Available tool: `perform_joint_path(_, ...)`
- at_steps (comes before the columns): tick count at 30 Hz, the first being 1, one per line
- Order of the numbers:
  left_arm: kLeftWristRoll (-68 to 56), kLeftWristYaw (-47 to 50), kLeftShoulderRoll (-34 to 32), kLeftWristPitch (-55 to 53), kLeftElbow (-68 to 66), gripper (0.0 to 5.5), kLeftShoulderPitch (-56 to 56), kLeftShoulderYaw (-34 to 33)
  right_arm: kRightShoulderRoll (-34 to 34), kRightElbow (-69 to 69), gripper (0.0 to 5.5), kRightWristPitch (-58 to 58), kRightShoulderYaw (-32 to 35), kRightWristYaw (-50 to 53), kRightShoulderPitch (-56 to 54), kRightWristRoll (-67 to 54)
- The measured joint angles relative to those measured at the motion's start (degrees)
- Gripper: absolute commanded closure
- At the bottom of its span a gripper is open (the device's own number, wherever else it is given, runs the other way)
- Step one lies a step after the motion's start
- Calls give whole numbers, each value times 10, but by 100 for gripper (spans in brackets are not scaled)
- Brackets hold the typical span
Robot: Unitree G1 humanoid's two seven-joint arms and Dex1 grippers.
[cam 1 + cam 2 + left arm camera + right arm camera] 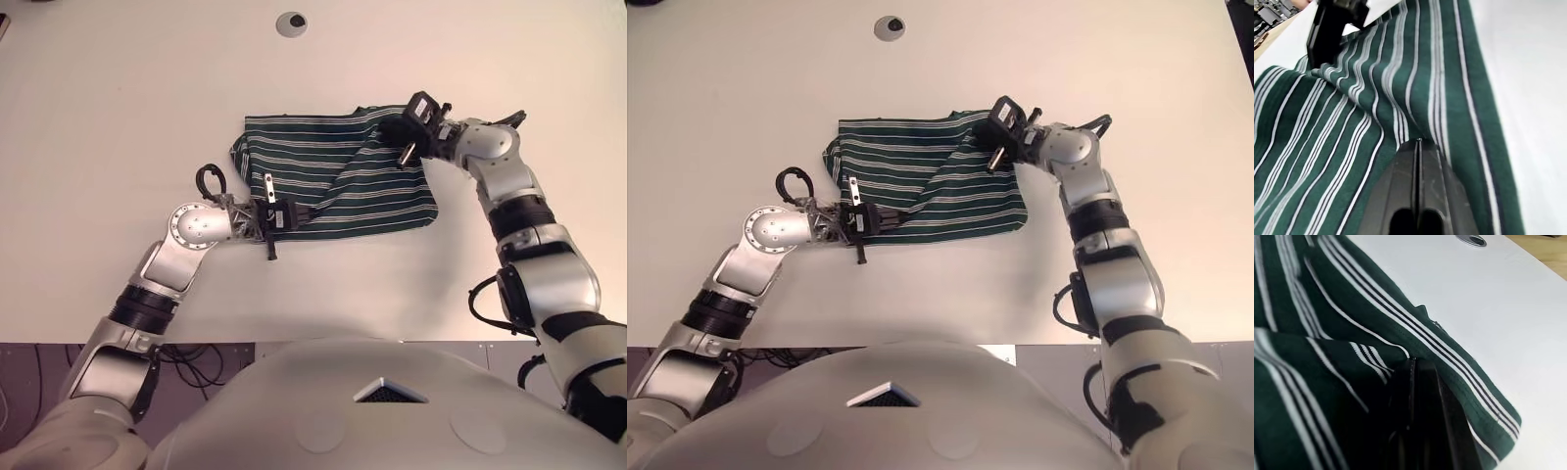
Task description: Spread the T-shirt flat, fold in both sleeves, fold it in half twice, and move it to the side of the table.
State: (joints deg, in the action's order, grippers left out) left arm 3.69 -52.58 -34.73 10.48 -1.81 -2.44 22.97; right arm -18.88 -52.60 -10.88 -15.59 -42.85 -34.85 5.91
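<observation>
A dark green T-shirt with white stripes (323,176) lies partly folded in the middle of the white table (118,117). My left gripper (294,215) is at its near left edge, shut on the cloth; in the left wrist view the two fingers (1418,196) press together on the striped fabric (1352,127). My right gripper (397,132) is at the shirt's far right corner, shut on the cloth, which it holds a little raised and folded toward the left. The right wrist view has its dark fingers (1415,406) closed on the striped hem (1449,362).
A round metal grommet (291,23) sits in the table near the far edge. Bare white tabletop surrounds the shirt on all sides. The table's near edge (118,343) runs just in front of my torso.
</observation>
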Motion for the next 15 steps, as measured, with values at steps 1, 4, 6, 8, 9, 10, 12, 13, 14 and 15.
perform_joint_path(1,0,-5,-9,4,-2,550,0,3,-1,-5,546,-3,-10,4,-7,14)
perform_joint_path(4,-2,-12,-17,21,-26,550,-14,1,-31,18,546,-27,-48,0,-1,55)
perform_joint_path(6,-5,-13,-39,34,-56,550,-28,-11,-81,86,546,-41,-66,-27,33,61)
perform_joint_path(8,-7,-13,-54,43,-86,550,-42,-23,-131,162,546,-50,-73,-57,75,59)
perform_joint_path(9,-8,-12,-55,48,-100,550,-50,-28,-155,201,546,-54,-75,-75,96,56)
perform_joint_path(10,-8,-9,-57,50,-117,550,-64,-31,-183,249,546,-57,-76,-98,125,45)
perform_joint_path(12,-8,8,-56,56,-162,550,-93,-32,-234,359,546,-55,-79,-150,196,-1)
perform_joint_path(13,-2,20,-54,57,-192,550,-113,-34,-252,418,546,-45,-84,-174,235,-32)
perform_joint_path(14,10,38,-48,55,-230,550,-137,-37,-257,482,546,-25,-98,-195,276,-62)
perform_joint_path(15,23,56,-35,51,-267,550,-163,-38,-259,536,546,-1,-119,-211,309,-88)
